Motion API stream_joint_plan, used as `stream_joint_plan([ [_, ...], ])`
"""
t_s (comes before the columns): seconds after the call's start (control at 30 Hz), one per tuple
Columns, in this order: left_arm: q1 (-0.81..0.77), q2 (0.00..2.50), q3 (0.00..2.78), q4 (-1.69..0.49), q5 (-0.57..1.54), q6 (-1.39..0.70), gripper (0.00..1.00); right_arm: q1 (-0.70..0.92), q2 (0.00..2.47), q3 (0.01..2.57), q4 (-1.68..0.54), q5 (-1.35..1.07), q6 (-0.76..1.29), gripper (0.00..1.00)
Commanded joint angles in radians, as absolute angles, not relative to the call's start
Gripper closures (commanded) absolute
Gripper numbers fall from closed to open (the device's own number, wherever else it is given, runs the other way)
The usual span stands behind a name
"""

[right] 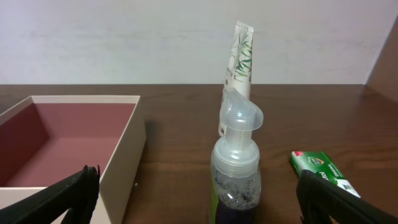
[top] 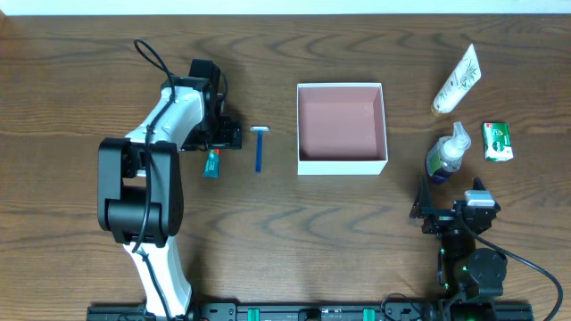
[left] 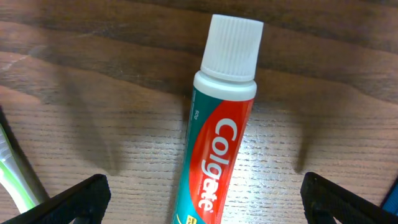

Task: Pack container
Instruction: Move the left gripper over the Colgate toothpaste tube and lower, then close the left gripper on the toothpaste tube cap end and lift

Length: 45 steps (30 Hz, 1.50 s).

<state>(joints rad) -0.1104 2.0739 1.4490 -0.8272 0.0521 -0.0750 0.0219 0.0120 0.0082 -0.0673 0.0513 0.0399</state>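
1 ea — container [top: 343,166], toothpaste [left: 214,149], white tube [top: 457,80], razor [top: 260,147], pump bottle [top: 449,152], green pkt [top: 498,142].

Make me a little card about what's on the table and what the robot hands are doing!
box: white cardboard container, pink inside, empty
left of it: blue razor, Colgate toothpaste
right of it: white tube, pump bottle, green packet
left gripper: open, over the toothpaste
right gripper: open, facing the pump bottle

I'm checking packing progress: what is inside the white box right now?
The container shows a bare pink floor from overhead; nothing lies in it. In the right wrist view its near side wall hides a strip of that floor.
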Motion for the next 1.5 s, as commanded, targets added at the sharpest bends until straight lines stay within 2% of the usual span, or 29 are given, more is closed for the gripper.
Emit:
stream_joint_plan([
  [0.0, -0.108, 2.090, 1.442, -0.823, 0.041, -0.088, 0.01, 0.025, 0.006, 0.005, -0.071, 0.048, 0.025, 0.01],
  [0.93, -0.108, 2.091, 1.375, -0.786, 0.053, -0.088, 0.00, 0.025, 0.006, 0.005, -0.071, 0.048, 0.025, 0.01],
  [1.07, -0.108, 2.091, 1.376, -0.775, 0.052, -0.088, 0.31, 0.025, 0.006, 0.005, -0.071, 0.048, 0.025, 0.01],
  [1.2, -0.108, 2.091, 1.377, -0.767, 0.051, -0.088, 0.58, 0.025, 0.006, 0.005, -0.071, 0.048, 0.025, 0.01],
  [1.47, -0.108, 2.075, 1.419, -0.789, 0.052, -0.088, 0.79, 0.025, 0.006, 0.006, -0.071, 0.048, 0.025, 0.01],
])
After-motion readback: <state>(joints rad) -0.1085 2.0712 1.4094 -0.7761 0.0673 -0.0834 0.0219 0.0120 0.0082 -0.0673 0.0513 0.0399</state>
